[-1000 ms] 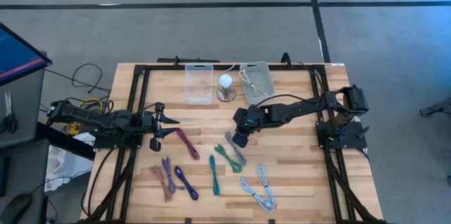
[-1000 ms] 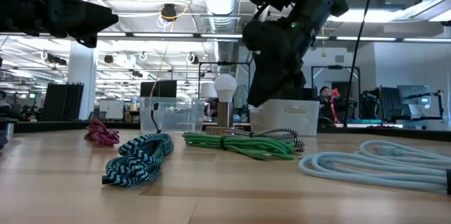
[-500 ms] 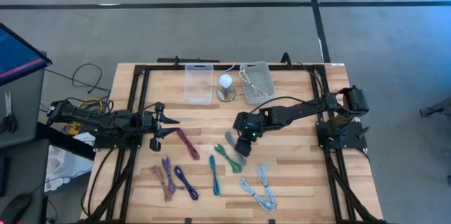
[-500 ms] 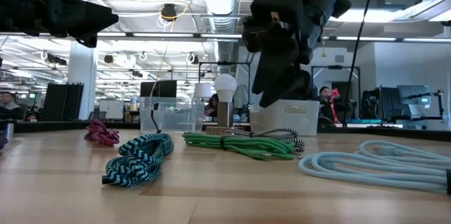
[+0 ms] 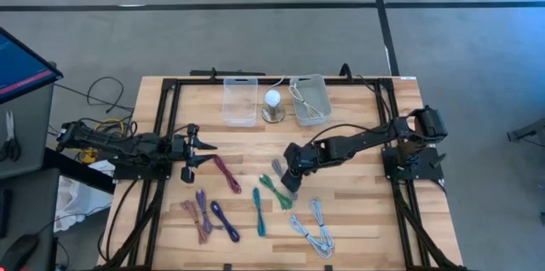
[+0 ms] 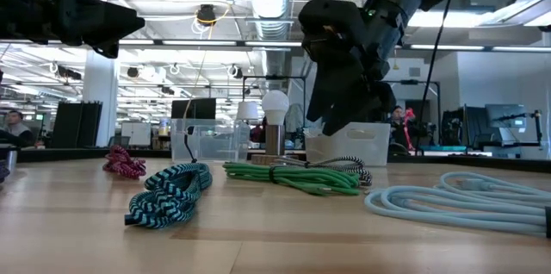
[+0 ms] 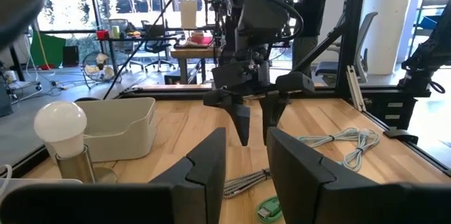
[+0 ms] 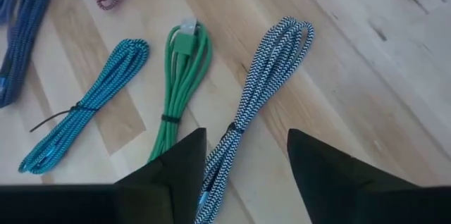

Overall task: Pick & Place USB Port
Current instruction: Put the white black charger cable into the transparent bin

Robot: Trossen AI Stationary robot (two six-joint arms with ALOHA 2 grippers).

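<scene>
Right gripper (image 5: 290,171): I see it low over the middle of the worktop (image 5: 358,211), above the black-and-white braided cable (image 8: 262,90); its jaws are spread and hold nothing.
Black-and-white braided cable: a tied bundle lying flat on the wood, framed between the two dark fingers (image 8: 169,175) in my right wrist view, not touched as far as I can tell.
Green cable (image 8: 182,83): just beside the braided one, lying along it.
Teal cable (image 8: 84,115): next over from the green one, apart from it.
Left gripper (image 5: 200,153): waiting above the worktop's left side, near the magenta cable (image 5: 226,173); jaws parted with a narrow gap, empty.
Bins: a clear bin (image 5: 240,100) and a grey bin (image 5: 309,99) at the far edge, a white bulb lamp (image 5: 272,105) between them; the grey bin has a pale cable inside.
Pale grey cable (image 5: 315,227): near the front edge, well apart from both grippers.
</scene>
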